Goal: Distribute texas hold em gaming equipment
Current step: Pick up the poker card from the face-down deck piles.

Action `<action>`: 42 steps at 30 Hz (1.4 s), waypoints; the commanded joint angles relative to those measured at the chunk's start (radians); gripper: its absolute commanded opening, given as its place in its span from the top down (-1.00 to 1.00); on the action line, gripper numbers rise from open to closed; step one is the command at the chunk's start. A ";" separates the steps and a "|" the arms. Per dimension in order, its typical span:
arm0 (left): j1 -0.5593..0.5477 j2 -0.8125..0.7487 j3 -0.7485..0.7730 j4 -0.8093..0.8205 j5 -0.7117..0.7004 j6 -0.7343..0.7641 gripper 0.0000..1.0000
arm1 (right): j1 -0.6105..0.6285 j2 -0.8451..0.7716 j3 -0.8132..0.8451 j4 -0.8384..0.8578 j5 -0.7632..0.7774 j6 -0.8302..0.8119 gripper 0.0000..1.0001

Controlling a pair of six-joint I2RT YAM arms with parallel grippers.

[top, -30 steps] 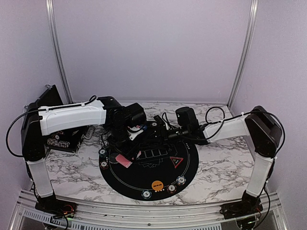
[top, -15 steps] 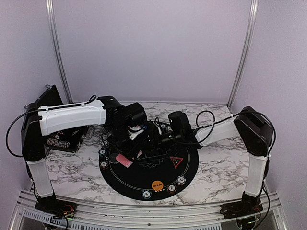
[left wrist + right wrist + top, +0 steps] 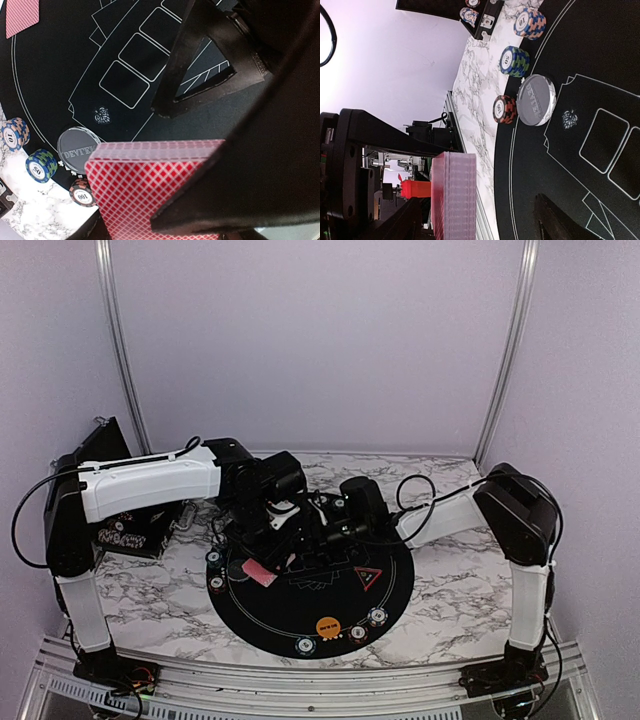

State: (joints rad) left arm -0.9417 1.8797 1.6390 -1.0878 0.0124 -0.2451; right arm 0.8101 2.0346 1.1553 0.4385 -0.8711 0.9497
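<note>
Bright, diffuse light; faint shadows (wrist-view foregrounds blurred).

White arms, black joints

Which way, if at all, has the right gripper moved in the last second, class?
Yes. The right gripper has shifted left, farther in over the far edge of the black mat.

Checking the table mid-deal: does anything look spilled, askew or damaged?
Nothing stands out. The chip stacks stand upright at the edge of the mat, the held deck looks squared, and one card lies flat, face down, on the mat.
</note>
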 commanded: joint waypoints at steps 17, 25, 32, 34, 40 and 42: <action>-0.006 -0.069 0.023 -0.036 -0.035 -0.002 -0.04 | -0.017 0.006 0.038 -0.124 0.070 -0.096 -0.24; -0.006 -0.073 0.018 -0.035 -0.037 -0.002 -0.04 | -0.041 -0.014 0.027 -0.137 0.077 -0.107 -0.20; -0.006 -0.071 0.018 -0.035 -0.038 0.001 -0.04 | -0.051 -0.024 0.022 -0.134 0.072 -0.109 -0.20; -0.006 -0.070 0.018 -0.035 -0.038 0.001 -0.04 | -0.048 -0.025 0.028 -0.126 0.060 -0.103 -0.22; -0.006 -0.068 0.016 -0.035 -0.038 0.003 -0.04 | -0.030 -0.040 0.035 -0.083 0.041 -0.079 -0.33; -0.006 -0.066 0.018 -0.035 -0.037 0.004 -0.04 | -0.019 -0.038 0.043 -0.078 0.038 -0.076 -0.37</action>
State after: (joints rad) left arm -0.9443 1.8671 1.6390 -1.0916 -0.0196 -0.2459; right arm 0.7773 2.0285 1.1812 0.3576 -0.8440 0.8665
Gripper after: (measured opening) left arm 0.657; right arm 0.672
